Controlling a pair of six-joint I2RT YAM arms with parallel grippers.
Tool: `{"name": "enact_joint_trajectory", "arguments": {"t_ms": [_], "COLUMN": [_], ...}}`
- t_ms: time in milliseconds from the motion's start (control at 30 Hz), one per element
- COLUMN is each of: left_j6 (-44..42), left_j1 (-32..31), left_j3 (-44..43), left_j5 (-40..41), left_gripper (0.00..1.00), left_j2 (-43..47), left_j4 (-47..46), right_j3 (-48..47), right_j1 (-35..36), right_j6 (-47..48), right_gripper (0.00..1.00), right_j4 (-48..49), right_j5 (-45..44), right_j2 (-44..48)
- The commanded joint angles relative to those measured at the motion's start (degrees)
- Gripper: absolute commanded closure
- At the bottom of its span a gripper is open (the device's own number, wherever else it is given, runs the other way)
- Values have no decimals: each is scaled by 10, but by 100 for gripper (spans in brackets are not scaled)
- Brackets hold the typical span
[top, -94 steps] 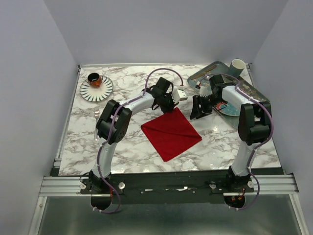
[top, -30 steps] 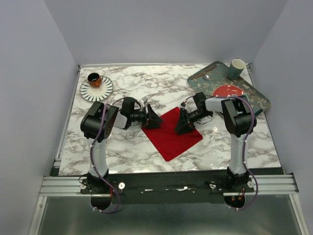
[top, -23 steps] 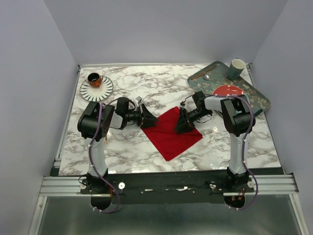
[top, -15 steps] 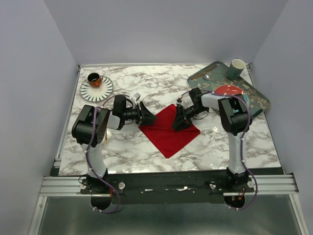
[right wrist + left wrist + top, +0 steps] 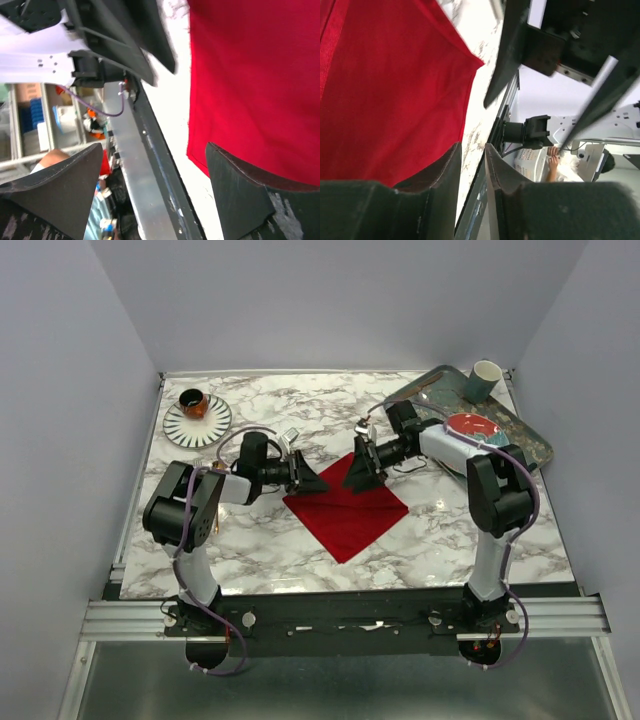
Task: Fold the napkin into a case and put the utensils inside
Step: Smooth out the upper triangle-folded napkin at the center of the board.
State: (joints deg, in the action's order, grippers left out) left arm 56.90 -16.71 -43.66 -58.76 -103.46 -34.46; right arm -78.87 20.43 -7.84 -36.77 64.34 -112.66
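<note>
Our left gripper (image 5: 318, 484) is nearly together in the air above the napkin (image 5: 348, 515); we cannot tell if it pinches. The right gripper (image 5: 355, 478) gapes above the napkin, apparently set for folding.

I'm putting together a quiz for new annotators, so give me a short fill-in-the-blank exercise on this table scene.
1. The spread napkin is ___ in colour.
2. The right gripper has its jaws wide ___.
3. The teal cup stands at the far end of the ___.
4. The brown cup sits on a ___ plate.
Missing words: red; open; tray; striped.
</note>
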Motion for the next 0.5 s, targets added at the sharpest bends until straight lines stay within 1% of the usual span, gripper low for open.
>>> {"name": "enact_joint_trajectory", "arguments": {"t_ms": [0, 33, 100, 167, 267, 467], "left_j6": [-12, -18, -24, -39, -50, -70], "left_j1": [-17, -17, -17, -17, -17, -17], "left_j3": [-33, -38, -48, -59, -71, -89], "left_j5": [24, 30, 35, 43, 56, 68], "left_gripper": [71, 71, 73, 74, 78, 83], "left_j2": [-44, -49, -66, -80, -94, -113], "left_j4": [44, 69, 79, 112, 155, 204], "right_j3": [48, 51, 54, 51, 45, 78], "right_j1": [33, 42, 49, 51, 45, 19], "right_j6": [-67, -82, -95, -105, -100, -75], "right_gripper": [8, 7, 7, 7, 6, 7], "right_j4": [71, 81, 105, 119, 119, 116], "right_j5": [44, 46, 48, 47, 45, 43], "right_j2": [-21, -33, -48, -75, -105, -107]}}
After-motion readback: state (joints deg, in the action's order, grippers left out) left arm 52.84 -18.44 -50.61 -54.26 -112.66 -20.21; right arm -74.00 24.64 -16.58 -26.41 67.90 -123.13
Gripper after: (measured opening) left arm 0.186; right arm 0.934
